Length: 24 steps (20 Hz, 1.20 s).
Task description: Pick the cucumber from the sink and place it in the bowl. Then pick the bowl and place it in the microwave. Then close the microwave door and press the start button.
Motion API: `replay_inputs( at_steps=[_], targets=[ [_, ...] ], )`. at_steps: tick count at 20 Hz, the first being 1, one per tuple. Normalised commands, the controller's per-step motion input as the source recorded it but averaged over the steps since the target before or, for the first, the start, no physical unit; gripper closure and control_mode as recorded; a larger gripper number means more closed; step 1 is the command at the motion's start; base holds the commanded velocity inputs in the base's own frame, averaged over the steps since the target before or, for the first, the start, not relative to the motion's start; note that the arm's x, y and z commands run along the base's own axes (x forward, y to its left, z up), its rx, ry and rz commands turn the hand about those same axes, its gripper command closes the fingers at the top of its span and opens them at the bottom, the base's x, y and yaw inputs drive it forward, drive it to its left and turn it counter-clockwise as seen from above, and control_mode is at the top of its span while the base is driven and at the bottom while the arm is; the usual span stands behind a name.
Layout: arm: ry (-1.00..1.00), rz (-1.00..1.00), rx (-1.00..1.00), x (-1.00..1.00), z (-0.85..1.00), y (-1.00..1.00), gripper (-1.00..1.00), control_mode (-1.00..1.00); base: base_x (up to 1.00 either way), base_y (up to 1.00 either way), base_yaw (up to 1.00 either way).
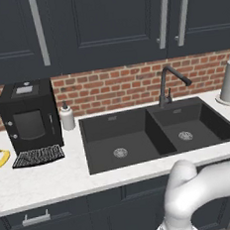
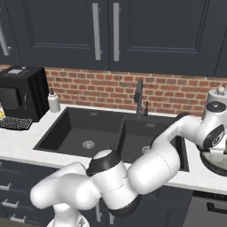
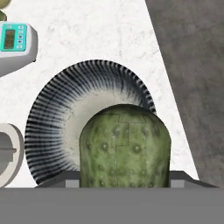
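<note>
End effector: I had the end effector [image 3: 124, 179] pinching the cucumber [image 3: 124, 146] between its fingers, the green stub standing up from the tips and blocking much of the hand view.
Cucumber: it was out of the sink [image 1: 153, 133] and in my grip, held above the bowl [image 3: 52, 131].
Bowl: it sat on the white bench [image 3: 100, 35] directly beyond the end effector, its cream inside facing up at the cucumber, so I judged I had carried the piece there for a straight drop.
Arm: in the right base view it reached across to the far right, where the hand hung over the bowl's rim [image 2: 217, 166].
Nearby: a small white scale [image 3: 15, 46] with a teal display lay past the bowl, to the upper left of the hand view.
Step in hand: by my reckoning, placing the cucumber; the microwave stages were not yet begun.
</note>
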Motion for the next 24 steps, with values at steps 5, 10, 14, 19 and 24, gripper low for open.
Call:
replay_inputs(
  at_steps=[5, 10, 14, 19, 24],
  targets=[
    [0.05, 0.00, 0.00, 0.19, -0.38, 0.00, 1.00, -1.00, 0.00, 0.00, 0.00],
    [0.02, 0.00, 0.02, 0.01, -0.16, -0.05, 1.00, -1.00, 0.00, 0.00, 0.00],
    [0.00, 0.00, 0.05, 0.00, -0.03, -0.17, 1.00, -1.00, 0.00, 0.00, 0.00],
    [0.00, 0.00, 0.05, 0.00, -0.10, -0.12, 1.00, -1.00, 0.00, 0.00, 0.00],
    [0.03, 0.00, 0.01, 0.02, -0.31, 0.03, -1.00, -1.00, 0.00, 0.00, 0.00]
  ],
)
